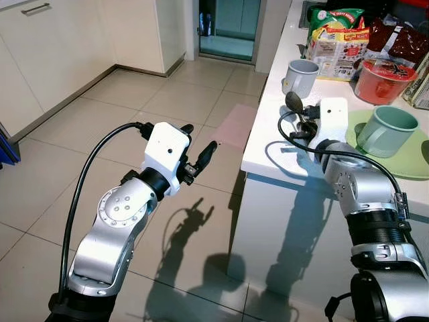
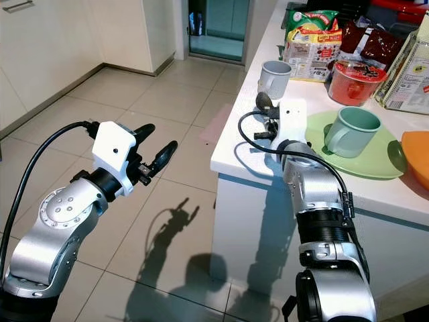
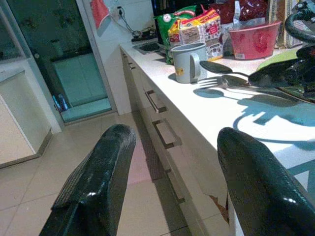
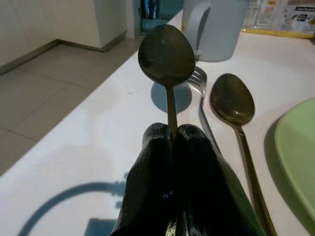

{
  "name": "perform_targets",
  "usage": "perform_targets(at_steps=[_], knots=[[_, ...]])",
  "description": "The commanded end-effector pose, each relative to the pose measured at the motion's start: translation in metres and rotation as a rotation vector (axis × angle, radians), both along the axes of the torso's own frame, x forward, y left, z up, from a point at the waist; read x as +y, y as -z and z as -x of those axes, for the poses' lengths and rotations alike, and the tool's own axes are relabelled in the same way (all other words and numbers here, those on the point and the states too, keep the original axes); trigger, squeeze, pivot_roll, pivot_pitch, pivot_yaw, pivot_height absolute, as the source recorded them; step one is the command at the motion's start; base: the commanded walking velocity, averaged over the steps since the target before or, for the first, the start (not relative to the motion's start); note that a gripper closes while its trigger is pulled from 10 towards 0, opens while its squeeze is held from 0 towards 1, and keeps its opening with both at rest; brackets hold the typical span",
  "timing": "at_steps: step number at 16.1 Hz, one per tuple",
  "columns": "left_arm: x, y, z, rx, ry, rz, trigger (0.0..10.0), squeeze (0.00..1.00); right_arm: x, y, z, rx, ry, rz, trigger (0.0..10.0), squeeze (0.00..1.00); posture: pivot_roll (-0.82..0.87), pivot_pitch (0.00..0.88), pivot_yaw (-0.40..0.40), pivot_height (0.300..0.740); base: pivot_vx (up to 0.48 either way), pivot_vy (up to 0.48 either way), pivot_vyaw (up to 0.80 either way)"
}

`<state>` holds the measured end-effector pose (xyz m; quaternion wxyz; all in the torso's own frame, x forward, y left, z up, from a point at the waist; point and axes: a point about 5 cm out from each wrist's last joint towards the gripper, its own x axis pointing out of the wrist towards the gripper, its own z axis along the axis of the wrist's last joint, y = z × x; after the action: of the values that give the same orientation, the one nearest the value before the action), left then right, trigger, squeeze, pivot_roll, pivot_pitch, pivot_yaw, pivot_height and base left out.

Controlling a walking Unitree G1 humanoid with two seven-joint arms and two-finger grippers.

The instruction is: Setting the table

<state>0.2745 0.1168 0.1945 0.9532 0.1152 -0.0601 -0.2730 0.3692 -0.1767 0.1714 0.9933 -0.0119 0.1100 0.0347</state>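
While a green mug (image 2: 352,131) sits on (touching) the green plate (image 2: 375,164).

Dark metallic spoon (image 4: 167,59) noted at centre frame. Pale green plate (image 2: 375,164) and teal-green mug (image 2: 352,131) recorded at right. Grey mug (image 2: 273,78) seen upper centre; red bowl (image 2: 354,82) upper right. White counter (image 2: 234,151) observed.

Tiled floor (image 1: 134,121) with a pale pink patch (image 1: 236,124) beside the counter base. White cabinets (image 1: 40,47) line the far wall. Doorway (image 1: 228,27) beyond, possibly glazed; detail unclear.
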Motion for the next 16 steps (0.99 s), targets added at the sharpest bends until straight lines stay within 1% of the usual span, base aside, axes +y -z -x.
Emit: perform_targets(at_steps=[1, 2, 3, 4, 5, 6, 7, 8, 9, 10, 11, 12, 13, 14, 15, 16], knots=[[0.0, 0.0, -0.002, -0.005, 0.004, -0.006, 10.0, 0.0, 0.0, -0.002, 0.001, -0.013, 0.004, 0.0, 0.0, 0.0, 0.01, 0.0, -0.005, 0.74, 0.0, 0.0, 0.0], [0.0, -0.001, -0.002, -0.007, 0.003, -0.005, 10.0, 0.0, 0.004, -0.008, 0.001, -0.061, -0.025, -0.016, 0.0, 0.0, 0.01, 0.0, -0.006, 0.74, 0.0, 0.0, 0.0], [0.0, -0.001, -0.002, -0.008, 0.003, -0.005, 10.0, 0.0, 0.005, -0.01, 0.001, -0.076, -0.035, -0.019, 0.0, 0.0, 0.01, 0.0, -0.006, 0.74, 0.0, 0.0, 0.0], [0.001, -0.003, -0.003, -0.019, -0.021, 0.0, 10.0, 0.0, 0.014, -0.027, 0.004, -0.192, -0.09, -0.09, 0.0, 0.0, 0.01, 0.0, -0.006, 0.74, 0.0, 0.0, 0.0], [0.002, -0.004, -0.004, -0.031, -0.044, 0.0, 10.0, 0.0, 0.017, -0.036, 0.008, -0.259, -0.114, -0.126, 0.0, 0.0, 0.01, 0.0, -0.009, 0.74, 0.0, 0.0, 0.0], [0.004, -0.005, -0.005, -0.044, -0.087, 0.008, 10.0, 0.0, 0.021, -0.051, 0.017, -0.376, -0.143, -0.18, 0.0, 0.0, 0.02, 0.0, -0.015, 0.74, 0.0, 0.0, 0.0], [0.003, -0.005, -0.005, -0.065, -0.139, 0.052, 10.0, 0.0, 0.025, -0.076, 0.044, -0.563, -0.183, -0.347, 0.0, 0.0, 0.02, 0.0, -0.028, 0.74, 0.0, 0.0, 0.0], [0.0, -0.004, -0.003, -0.074, -0.146, 0.062, 10.0, 0.0, 0.025, -0.081, 0.059, -0.616, -0.2, -0.425, 0.0, 0.0, 0.02, 0.0, -0.039, 0.74, 0.0, 0.0, 0.0], [-0.002, -0.003, -0.001, -0.081, -0.15, 0.074, 10.0, 0.0, 0.024, -0.082, 0.073, -0.64, -0.202, -0.517, 0.0, 0.0, 0.01, 0.0, -0.039, 0.74, 0.0, 0.0, 0.0], [-0.003, -0.003, 0.0, -0.081, -0.155, 0.084, 10.0, 0.0, 0.023, -0.081, 0.079, -0.647, -0.206, -0.544, 0.0, 0.0, 0.01, 0.0, -0.037, 0.74, 0.0, 0.0, 0.0], [-0.003, -0.001, 0.0, -0.077, -0.167, 0.098, 10.0, 0.0, 0.023, -0.077, 0.089, -0.646, -0.211, -0.519, 0.0, 0.0, 0.0, 0.0, -0.033, 0.74, 0.0, 0.0, 0.0], [-0.002, -0.004, -0.003, -0.098, -0.18, 0.128, 10.0, 0.0, 0.018, -0.064, 0.103, -0.601, -0.238, -0.566, 0.0, 0.0, 0.0, 0.0, -0.032, 0.74, 0.0, 0.0, 0.0], [-0.002, -0.008, -0.004, -0.106, -0.188, 0.156, 10.0, 0.0, 0.017, -0.062, 0.109, -0.59, -0.251, -0.585, 0.0, 0.0, 0.0, 0.0, -0.034, 0.74, 0.0, 0.0, 0.0], [0.0, -0.011, -0.004, -0.12, -0.198, 0.166, 10.0, 0.0, 0.016, -0.061, 0.115, -0.587, -0.246, -0.535, 10.0, 0.0, 0.0, 0.0, -0.043, 0.74, 0.0, 0.0, 0.0], [0.003, -0.01, 0.0, -0.14, -0.21, 0.152, 10.0, 0.0, 0.016, -0.055, 0.126, -0.584, -0.234, -0.418, 10.0, 0.0, 0.0, 0.0, -0.046, 0.74, 0.0, 0.0, 0.0], [0.004, -0.01, 0.001, -0.142, -0.214, 0.152, 10.0, 0.0, 0.016, -0.053, 0.129, -0.583, -0.224, -0.379, 10.0, 0.0, -0.01, 0.0, -0.046, 0.74, 0.0, -0.364, 0.0]])
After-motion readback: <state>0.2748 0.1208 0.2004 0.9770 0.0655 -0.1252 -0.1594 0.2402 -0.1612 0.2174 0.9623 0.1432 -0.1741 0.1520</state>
